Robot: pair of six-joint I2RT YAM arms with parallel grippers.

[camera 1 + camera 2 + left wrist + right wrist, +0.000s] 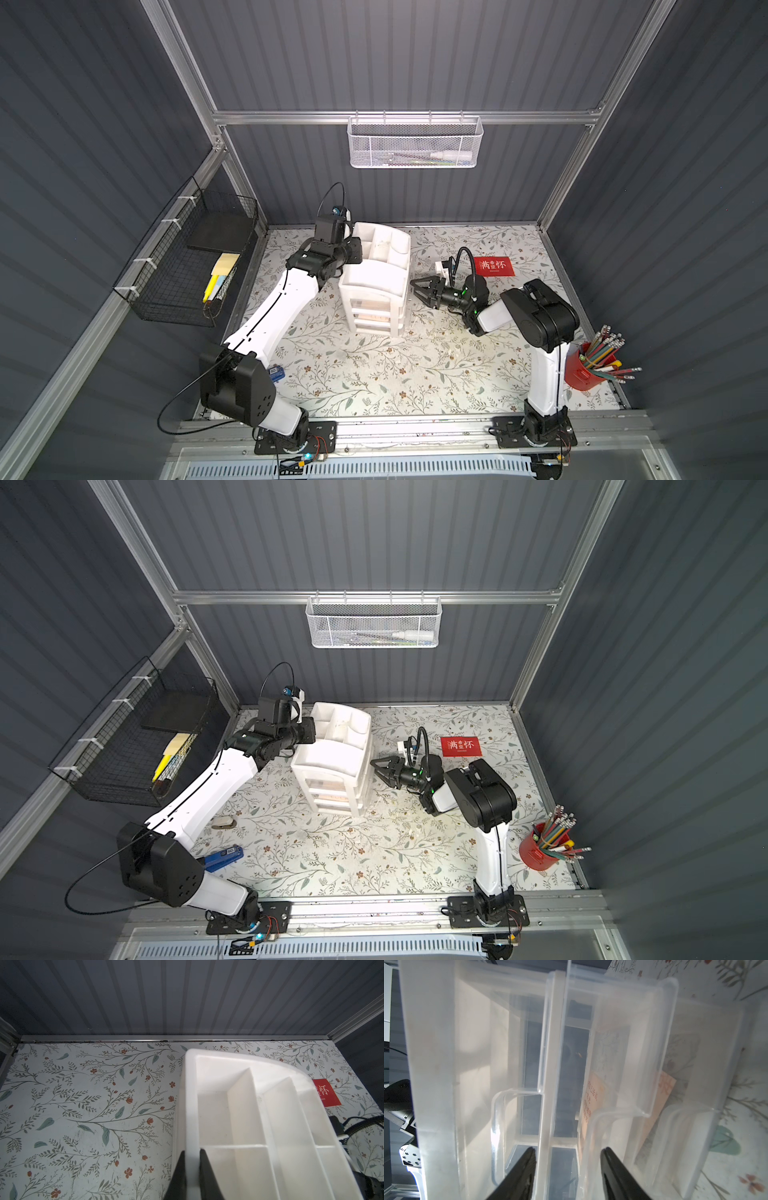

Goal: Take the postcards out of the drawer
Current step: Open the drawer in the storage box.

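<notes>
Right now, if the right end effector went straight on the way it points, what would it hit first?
Most likely the clear drawer front of the white drawer organiser: in the right wrist view the open right end effector straddles its edge, very close. Exact depth is unclear.

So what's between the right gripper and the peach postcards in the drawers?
Only the clear plastic drawer fronts of the white plastic drawer unit: in the right wrist view the open right gripper faces them, the pale peach postcards showing through behind.
</notes>
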